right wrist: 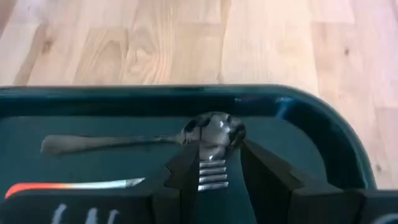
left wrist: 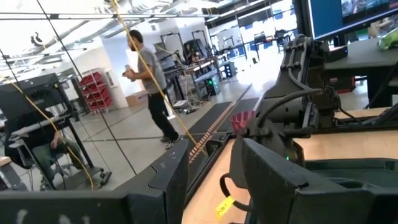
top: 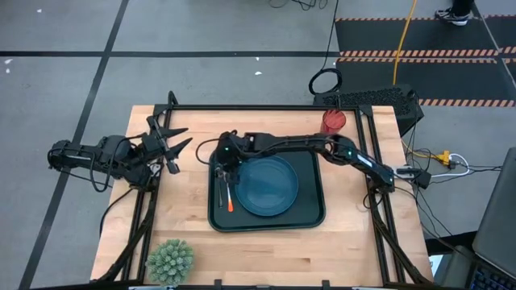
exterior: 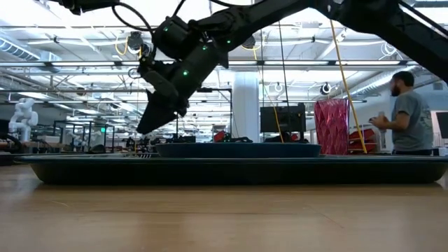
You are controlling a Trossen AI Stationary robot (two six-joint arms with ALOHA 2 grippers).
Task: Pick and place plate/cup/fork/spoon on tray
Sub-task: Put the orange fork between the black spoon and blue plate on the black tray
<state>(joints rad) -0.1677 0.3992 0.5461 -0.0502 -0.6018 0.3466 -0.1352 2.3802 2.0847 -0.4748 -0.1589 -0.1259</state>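
Silver fork [right wrist: 208, 175] tines half-hidden between right gripper [right wrist: 214, 171] fingers

Grey floor [top: 201, 32] with black lines, striped mats [top: 419, 36], red shelving [left wrist: 93, 90]

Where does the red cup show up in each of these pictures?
High view: cup at the table's far right, behind the tray.
Low view: cup right of centre, beyond the tray.
Left wrist view: cup mid-picture.
Right wrist view: absent.
Shared landmark: the tray.
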